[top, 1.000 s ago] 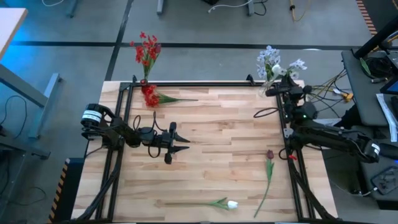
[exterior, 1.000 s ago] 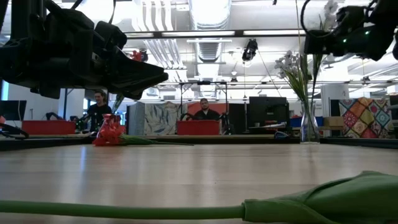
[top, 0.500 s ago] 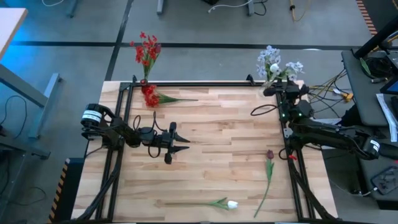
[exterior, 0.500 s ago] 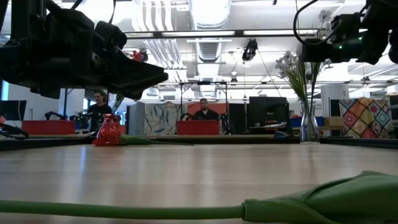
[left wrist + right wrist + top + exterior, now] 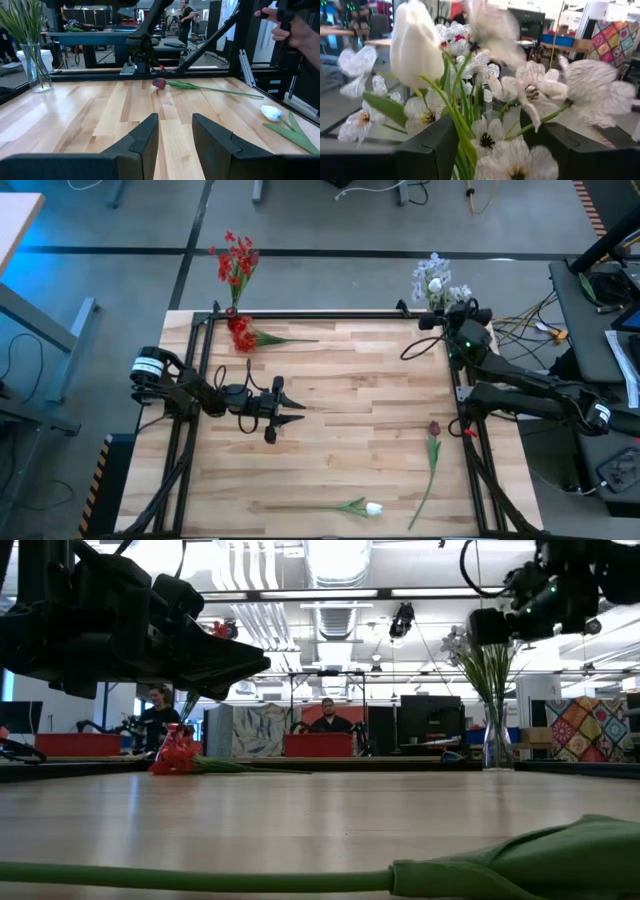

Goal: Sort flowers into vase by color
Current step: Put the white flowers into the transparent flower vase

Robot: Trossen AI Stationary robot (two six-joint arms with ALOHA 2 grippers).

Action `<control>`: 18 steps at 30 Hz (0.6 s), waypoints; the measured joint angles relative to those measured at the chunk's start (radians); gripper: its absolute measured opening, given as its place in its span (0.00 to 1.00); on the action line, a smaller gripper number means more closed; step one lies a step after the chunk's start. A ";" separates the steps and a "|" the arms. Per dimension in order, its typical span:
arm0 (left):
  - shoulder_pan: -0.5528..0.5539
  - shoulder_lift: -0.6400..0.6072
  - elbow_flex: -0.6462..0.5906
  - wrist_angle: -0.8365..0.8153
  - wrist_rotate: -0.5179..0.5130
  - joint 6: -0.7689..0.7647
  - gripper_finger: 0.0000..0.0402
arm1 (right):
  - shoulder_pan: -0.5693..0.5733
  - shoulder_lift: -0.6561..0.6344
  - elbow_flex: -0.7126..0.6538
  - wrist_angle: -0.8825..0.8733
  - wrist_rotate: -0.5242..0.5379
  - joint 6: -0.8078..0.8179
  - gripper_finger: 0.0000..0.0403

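My right gripper [image 5: 428,321] is open at the far right corner, level with the white flowers [image 5: 437,285] in their glass vase [image 5: 495,745]. In the right wrist view its fingers [image 5: 427,150] stand either side of the green stems, below a white tulip [image 5: 415,42]. My left gripper [image 5: 297,407] hovers open and empty over the table's left middle. Red flowers [image 5: 236,260] stand at the far left corner, and one red flower [image 5: 242,338] lies beside them. A maroon tulip [image 5: 434,427] and a white tulip [image 5: 372,508] lie flat on the table. My right gripper has the bunch's stems [image 5: 462,125] between its open fingers, coming at them level from the table's near right side. One green stem runs close along a finger. Whether it touches, I cannot tell.
A black frame [image 5: 320,314] runs along the table's far and side edges. Cables [image 5: 425,360] trail by the right arm. In the left wrist view a person's hand [image 5: 292,27] shows beyond the table. The middle of the wooden top is bare.
My right gripper has turned and moved a little down and toward the far left, along the white bunch. The white flower head that stuck out on the bunch's right side has swung in toward the others.
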 joint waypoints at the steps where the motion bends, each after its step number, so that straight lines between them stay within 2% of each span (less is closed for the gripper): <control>1: 0.000 0.000 0.000 0.000 0.000 0.000 0.26 | 0.000 0.000 0.023 -0.044 0.000 0.015 0.49; 8: 0.000 0.000 0.000 0.000 0.000 0.000 0.26 | 0.000 0.000 0.152 -0.295 -0.001 0.093 0.49; 12: 0.000 0.000 0.000 0.000 0.000 0.000 0.26 | 0.000 0.000 0.243 -0.502 -0.012 0.173 0.49; 18: 0.000 0.000 0.000 0.000 0.000 0.000 0.26 | 0.000 0.000 0.386 -0.773 -0.072 0.275 0.49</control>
